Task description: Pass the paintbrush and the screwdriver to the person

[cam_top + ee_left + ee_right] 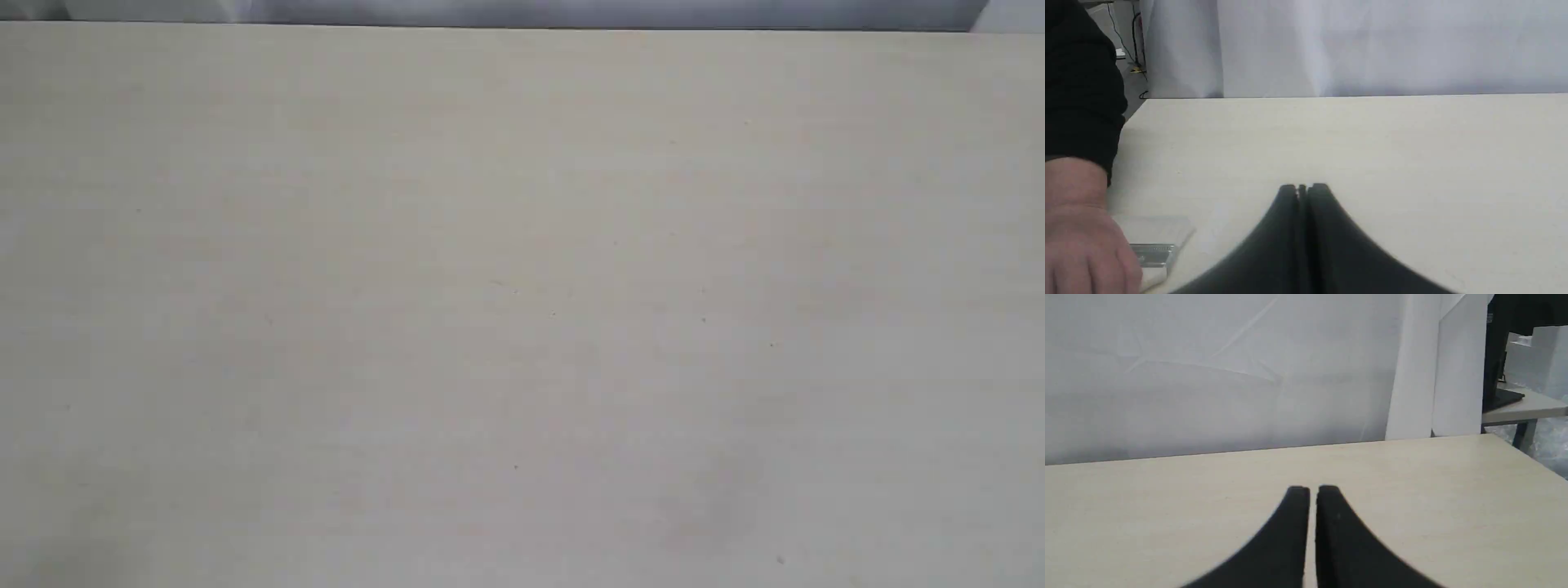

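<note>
The desk [522, 327] is pale and smooth, and it fills almost all of the exterior view. A thin grey strip runs along its far edge.

In the left wrist view a white curtain [1355, 45] hangs behind the desk. Beside the curtain there is some dark floor with thin cables [1133, 53] on it. The left jaws are black. They are pressed together with nothing between them, and they hang well above the desk.

Off to one side of the left jaws there is a person's hand [1081, 245] with a black sleeve [1077, 81]. The hand is down low at the desk, on top of the paintbrush [1154, 245]. The paintbrush lies flat on the desk. Its shiny silver band [1153, 255] and pale bristles [1157, 228] stick out from under the hand. The hand hides the handle, so I cannot tell if the fingers are closed around it. The paintbrush is near the left jaws but does not touch them.

In the right wrist view a white sheet [1208, 375] hangs behind the desk. The right jaws are black too. They are almost shut, with only a thin gap between them, and they hold nothing. Past the corner of the desk stands another table [1523, 406] with something dark [1494, 355] on it.
</note>
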Motion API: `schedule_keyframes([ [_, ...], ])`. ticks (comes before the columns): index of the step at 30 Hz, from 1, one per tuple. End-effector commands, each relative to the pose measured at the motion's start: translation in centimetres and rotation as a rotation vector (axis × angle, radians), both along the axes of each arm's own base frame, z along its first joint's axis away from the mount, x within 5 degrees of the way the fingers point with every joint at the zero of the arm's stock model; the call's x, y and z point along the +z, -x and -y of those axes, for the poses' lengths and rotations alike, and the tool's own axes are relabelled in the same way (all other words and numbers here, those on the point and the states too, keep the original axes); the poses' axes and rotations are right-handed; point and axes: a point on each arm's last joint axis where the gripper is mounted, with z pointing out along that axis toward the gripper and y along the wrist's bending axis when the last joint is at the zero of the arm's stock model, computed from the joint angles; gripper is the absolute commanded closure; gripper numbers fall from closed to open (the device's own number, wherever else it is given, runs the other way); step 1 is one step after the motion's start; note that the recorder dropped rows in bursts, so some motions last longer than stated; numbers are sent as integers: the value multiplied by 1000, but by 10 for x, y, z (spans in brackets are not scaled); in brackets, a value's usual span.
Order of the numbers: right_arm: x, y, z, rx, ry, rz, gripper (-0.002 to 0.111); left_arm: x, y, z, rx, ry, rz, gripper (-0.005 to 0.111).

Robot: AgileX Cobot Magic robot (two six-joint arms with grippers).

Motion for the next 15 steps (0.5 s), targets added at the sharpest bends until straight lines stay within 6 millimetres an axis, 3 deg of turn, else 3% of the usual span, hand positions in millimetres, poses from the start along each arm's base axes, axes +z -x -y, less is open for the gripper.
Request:
schedule_keyframes([
  [1, 0, 0, -1, 15, 67, -6, 104, 0, 0, 1, -8, 2, 8, 107],
  [6, -4, 0, -3, 33, 159, -64, 104, 0, 0, 1, -8, 2, 8, 107],
  [15, -7, 0, -6, 68, 138, -91, 104, 0, 0, 1, -9, 6, 4, 107],
])
